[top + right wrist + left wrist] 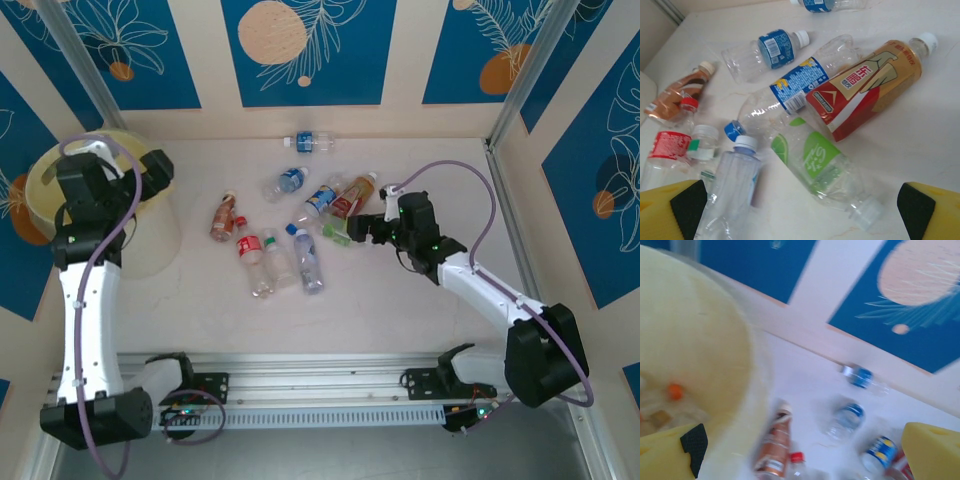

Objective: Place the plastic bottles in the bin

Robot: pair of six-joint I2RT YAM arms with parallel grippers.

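My left gripper [801, 454] hangs over the right edge of the bin [150, 250], fingers spread wide: one over the bin's inside, the other out over the table [420, 320]. The bin stands at the far left. In its bottom I make out an orange cap [674, 391] and some blurred clear shapes.

The plastic bottles [308, 258] lie on their sides in a loose cluster mid-table, right of the bin. One blue-labelled bottle [313, 142] lies apart by the far wall.

My right gripper [802, 206] sits low at the cluster's right edge, fingers wide apart and pinching nothing. From the right wrist camera the green-labelled bottle [815, 162] lies between them, its white cap nearest. Just beyond it, touching, lies the red-and-tan bottle [865, 85]. A brown bottle [223, 215] lies nearest the bin
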